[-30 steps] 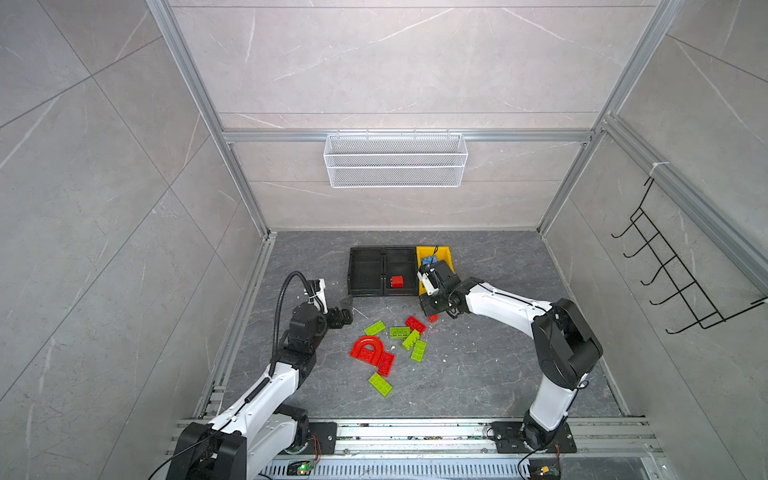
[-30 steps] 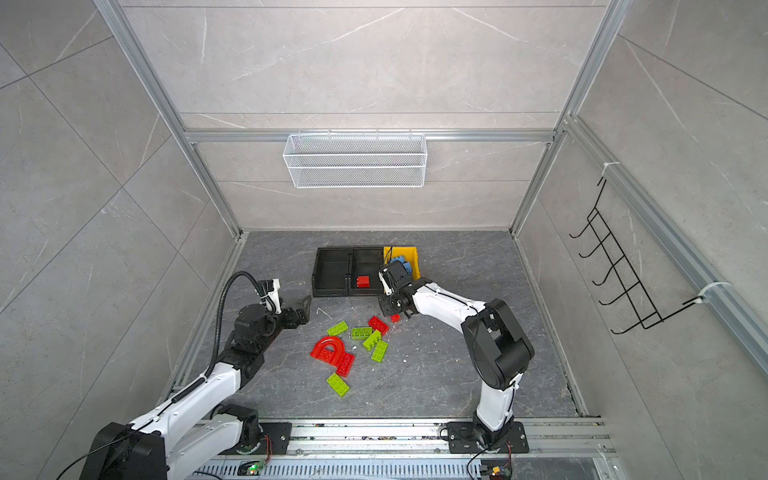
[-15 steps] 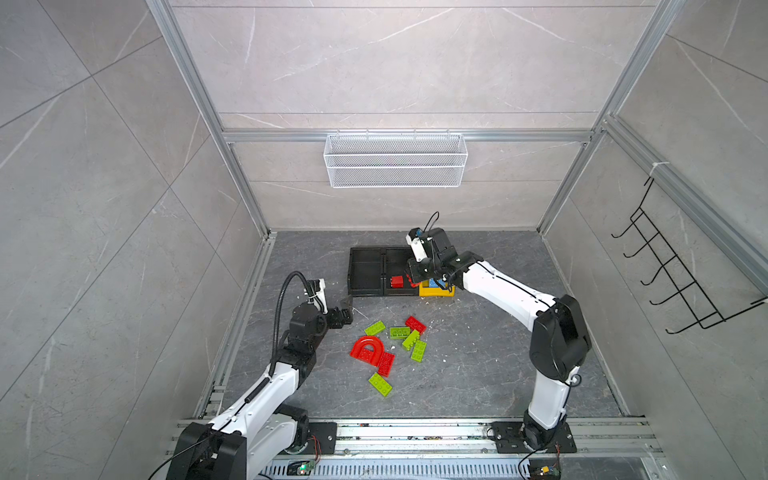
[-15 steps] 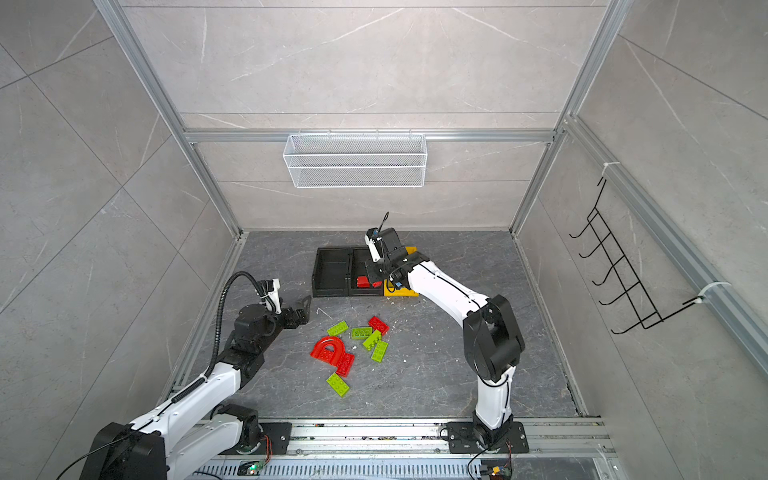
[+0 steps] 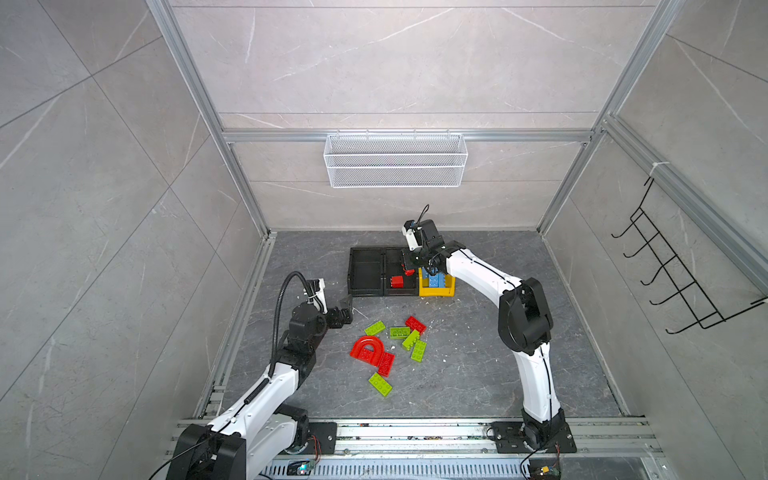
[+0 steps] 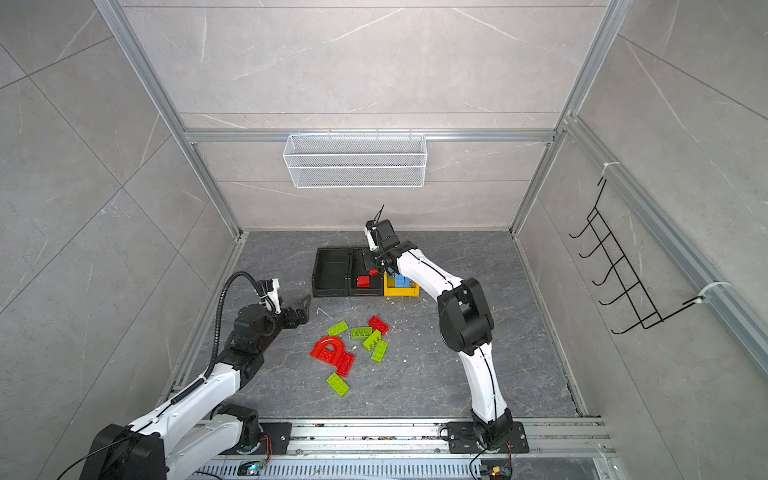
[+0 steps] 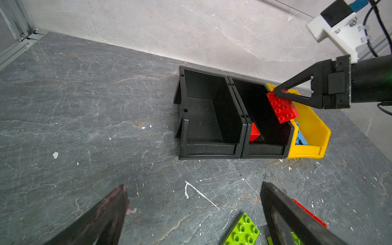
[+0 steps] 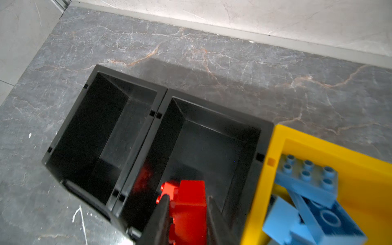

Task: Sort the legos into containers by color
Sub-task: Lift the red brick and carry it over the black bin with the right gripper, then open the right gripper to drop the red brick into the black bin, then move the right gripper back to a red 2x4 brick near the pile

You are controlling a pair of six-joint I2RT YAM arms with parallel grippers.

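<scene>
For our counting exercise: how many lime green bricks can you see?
5 lime green bricks, all on the floor: four clustered beside a red brick, one alone near the red arch. None appears hidden.

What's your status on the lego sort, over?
Right gripper shut on red brick, above middle black bin. Left gripper open, empty. Nothing blocking the bin.

The right gripper has risen from floor level in front of the yellow bin and swung back and to its left. The red brick pinched in its jaws now hangs over the middle black bin, directly beneath it.
</scene>
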